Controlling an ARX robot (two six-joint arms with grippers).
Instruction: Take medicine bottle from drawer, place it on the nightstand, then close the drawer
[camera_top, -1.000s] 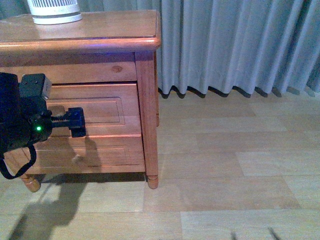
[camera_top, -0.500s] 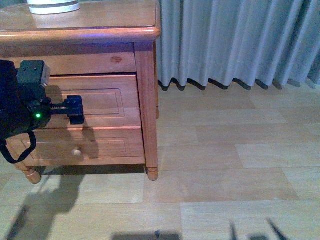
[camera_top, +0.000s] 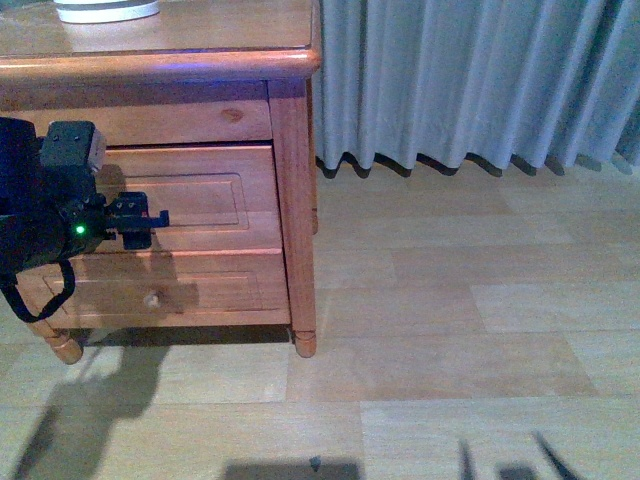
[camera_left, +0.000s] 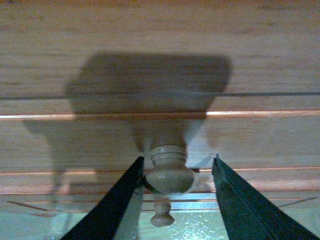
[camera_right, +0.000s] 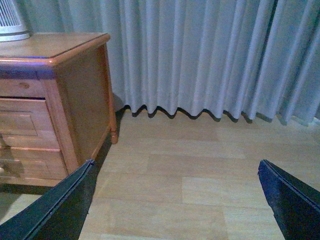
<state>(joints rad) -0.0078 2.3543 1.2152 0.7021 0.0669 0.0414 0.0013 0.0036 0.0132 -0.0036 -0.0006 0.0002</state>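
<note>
The nightstand (camera_top: 292, 180) stands at the left of the front view and also shows in the right wrist view (camera_right: 80, 85). Its taller drawer (camera_top: 215, 200) is shut. My left gripper (camera_top: 148, 218) is open right at this drawer's front. In the left wrist view the drawer's round knob (camera_left: 168, 175) sits between the open jaws of the left gripper (camera_left: 177, 165), close to one finger. The medicine bottle is hidden. My right gripper (camera_right: 175, 200) is open and empty over the floor; only its fingertips (camera_top: 545, 455) show in the front view.
A white ribbed tower appliance (camera_top: 105, 10) stands on the nightstand top. The shallower drawer with its own knob (camera_top: 152, 298) lies below the taller one. Grey curtains (camera_top: 470, 80) hang behind. Pale wood floor (camera_top: 450, 330) spreads to the right.
My left gripper has moved in toward the taller drawer's front and a little left. The front view has shifted slightly, so the nightstand sits higher in the picture.
</note>
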